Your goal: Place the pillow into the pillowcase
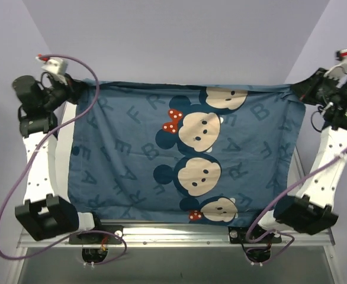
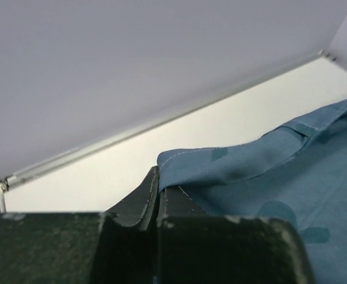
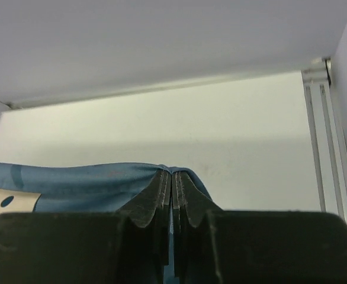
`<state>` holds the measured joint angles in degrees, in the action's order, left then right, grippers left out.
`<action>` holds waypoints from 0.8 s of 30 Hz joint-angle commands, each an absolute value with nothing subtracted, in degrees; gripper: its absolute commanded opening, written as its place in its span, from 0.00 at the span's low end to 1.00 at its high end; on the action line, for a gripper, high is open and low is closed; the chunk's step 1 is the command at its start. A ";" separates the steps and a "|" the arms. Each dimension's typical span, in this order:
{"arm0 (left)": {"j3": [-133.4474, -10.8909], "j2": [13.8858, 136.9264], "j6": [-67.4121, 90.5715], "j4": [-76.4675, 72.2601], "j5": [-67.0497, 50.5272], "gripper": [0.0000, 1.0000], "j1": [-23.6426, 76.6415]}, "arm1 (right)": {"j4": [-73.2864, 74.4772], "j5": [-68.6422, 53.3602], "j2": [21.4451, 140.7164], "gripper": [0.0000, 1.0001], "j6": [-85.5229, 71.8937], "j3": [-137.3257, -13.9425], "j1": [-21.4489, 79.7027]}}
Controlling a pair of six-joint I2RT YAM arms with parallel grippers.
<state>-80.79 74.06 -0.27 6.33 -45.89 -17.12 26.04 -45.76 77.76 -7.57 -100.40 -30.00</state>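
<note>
The blue pillowcase [image 1: 179, 148], printed with letters and mouse faces, hangs spread out above the table. The pillow does not show; it is hidden or out of view. My left gripper [image 1: 77, 87] is shut on the pillowcase's far left corner; the left wrist view shows the blue hem [image 2: 233, 157] pinched at the fingertips [image 2: 157, 177]. My right gripper [image 1: 296, 89] is shut on the far right corner; the right wrist view shows blue fabric [image 3: 90, 180] draped over the closed gripper [image 3: 172, 174].
White table surface [image 3: 221, 130] lies beyond the pillowcase's far edge, bounded by a metal rail [image 3: 324, 136] and grey walls. Purple cables [image 1: 19, 177] loop beside both arms. The arm bases [image 1: 102, 234] stand at the near edge.
</note>
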 commanded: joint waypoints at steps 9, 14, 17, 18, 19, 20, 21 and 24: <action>-100.58 118.75 -7.04 14.91 -19.36 0.23 -10.10 | 25.48 -13.12 115.20 0.51 5.37 -112.74 -16.88; -122.08 129.03 -3.95 31.21 -13.72 0.97 -12.21 | 27.14 -10.01 119.01 1.00 7.82 -118.73 -17.66; -121.82 126.13 -5.97 31.46 -14.94 0.97 -13.36 | 30.05 -13.61 115.15 1.00 9.39 -116.30 -18.46; -120.51 123.77 -6.50 31.73 -15.38 0.97 -13.53 | 30.58 -16.32 113.57 1.00 10.19 -114.89 -18.54; -119.45 122.27 -6.76 32.08 -17.03 0.97 -13.97 | 31.37 -17.65 109.99 1.00 11.41 -112.78 -18.46; -117.96 120.69 -7.29 32.34 -17.75 0.98 -13.97 | 31.90 -18.62 108.04 1.00 13.43 -110.85 -18.37; -116.30 117.02 -8.86 32.69 -18.36 0.97 -13.89 | 32.69 -20.81 104.45 1.00 14.58 -107.00 -18.20; -108.74 108.85 -11.85 34.10 -20.56 0.97 -13.54 | 38.13 -23.55 98.90 1.00 17.56 -102.67 -17.67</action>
